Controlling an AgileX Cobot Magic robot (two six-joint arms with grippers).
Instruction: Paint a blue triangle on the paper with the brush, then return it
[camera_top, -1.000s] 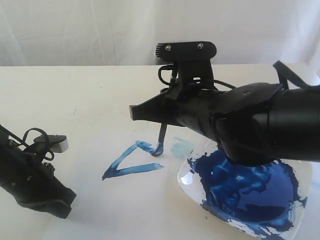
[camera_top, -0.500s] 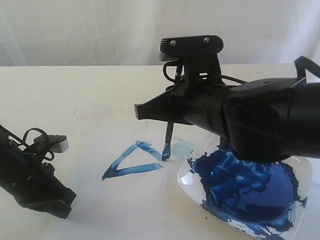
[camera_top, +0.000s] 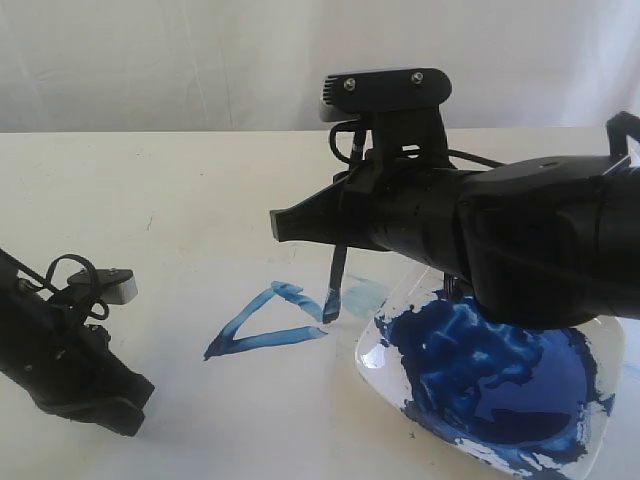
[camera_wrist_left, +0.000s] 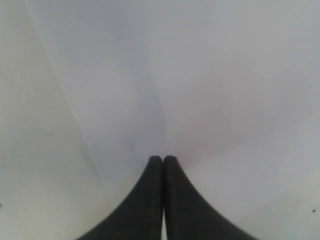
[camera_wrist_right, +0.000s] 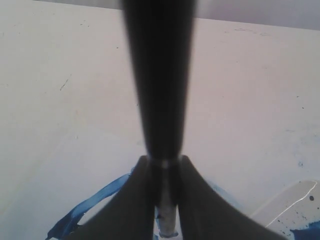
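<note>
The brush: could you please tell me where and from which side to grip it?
Take the brush on its black handle, above the blue tip, coming in from the side as the right claw does: it stands nearly upright.

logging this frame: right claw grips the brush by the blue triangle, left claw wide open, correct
No: the left claw is shut, as the left wrist view shows. The right claw does grip the brush by the blue triangle.

I'm set up at some kind of lab test bench, tbh: plain cream tabletop (camera_top: 150, 190), and a white curtain (camera_top: 150, 60) hung behind as backdrop.
</note>
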